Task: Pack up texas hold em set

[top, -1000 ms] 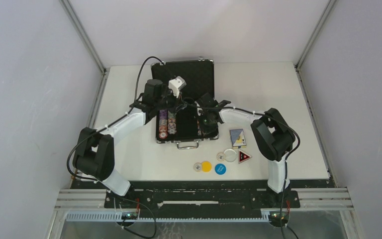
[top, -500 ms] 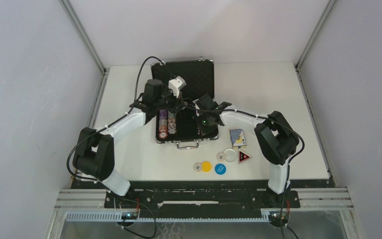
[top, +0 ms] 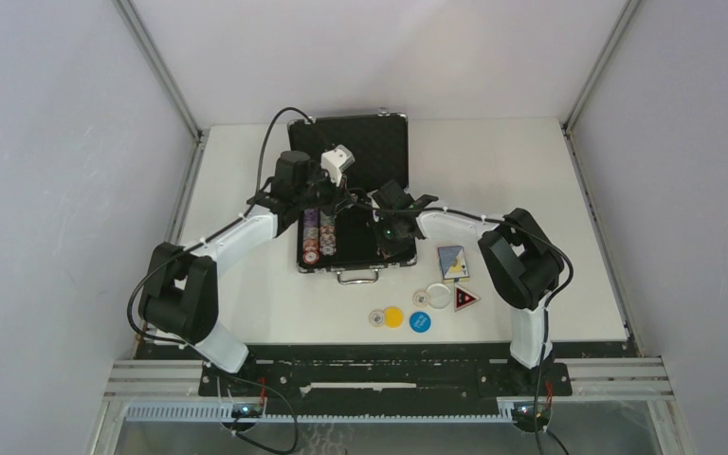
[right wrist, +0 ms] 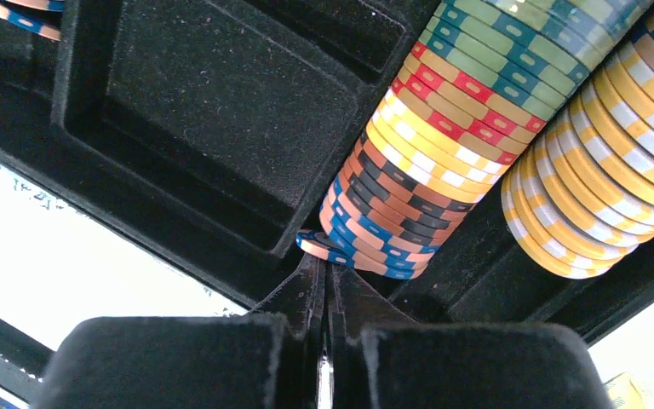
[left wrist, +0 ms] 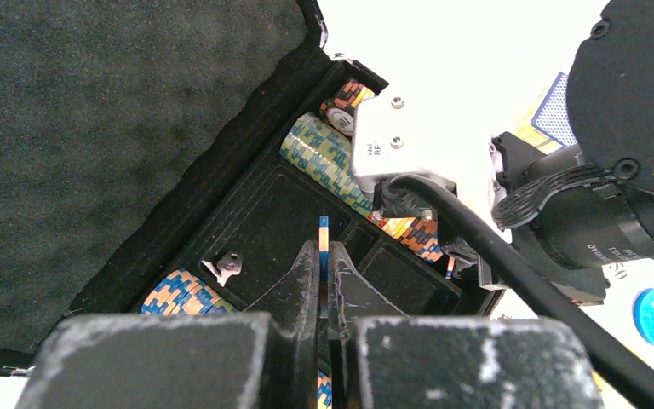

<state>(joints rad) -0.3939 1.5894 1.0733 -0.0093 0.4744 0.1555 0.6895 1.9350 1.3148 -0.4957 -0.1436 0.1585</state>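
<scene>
Right gripper newly against chip stack

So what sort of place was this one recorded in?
Most likely a robot lab test cell, not a home or casino: a white table boxed in by plain grey wall panels on metal frame posts, with the left arm and right arm bolted to an aluminium rail at its near edge.

My left arm and right arm wear white shells, black joints, black cables; pincer fingers scuffed black.
</scene>
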